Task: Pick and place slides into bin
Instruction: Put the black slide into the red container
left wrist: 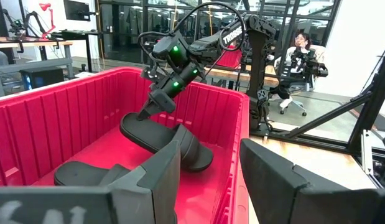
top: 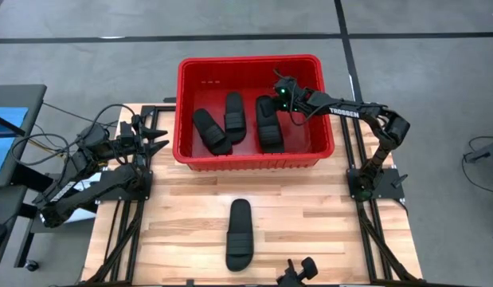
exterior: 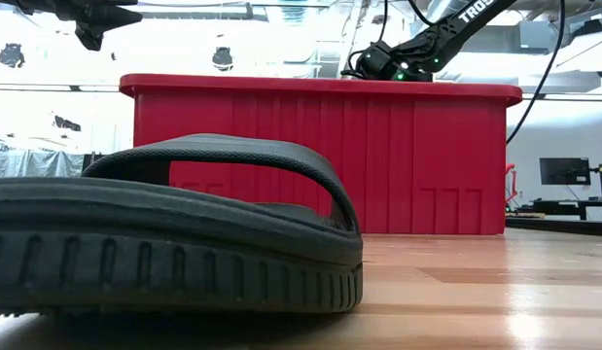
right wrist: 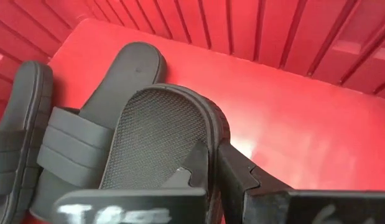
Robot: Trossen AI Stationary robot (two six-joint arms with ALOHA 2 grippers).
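The red bin (top: 250, 159) stands at the table's far middle with three black slides in it (top: 210, 131), (top: 235, 115), (top: 268, 123). Another slide (top: 240, 233) lies flat on the wooden table near the front edge and fills the foreground of the low view (exterior: 174, 243). My right gripper (top: 276, 97) reaches down into the bin from the right and is shut on the rightmost slide (left wrist: 161, 134). My left gripper (top: 160, 136) hangs open and level, just left of the bin's left wall, holding nothing (left wrist: 208, 180). My right gripper pinches the slide's sole at the rim of its far end (right wrist: 211, 134): one finger (right wrist: 195, 163) lies on the textured face, the other (right wrist: 239, 171) outside the edge. The fingers slant down from the table's right. That end is raised (left wrist: 137, 123), while the strap end (left wrist: 192, 152) rests low in the bin.
The bin's tall ribbed walls (exterior: 320, 160) surround the right gripper. Bare wooden table lies around the loose slide. A black mount (top: 298, 273) sits at the table's front edge. A person sits on a chair (left wrist: 301, 53) in the room beyond.
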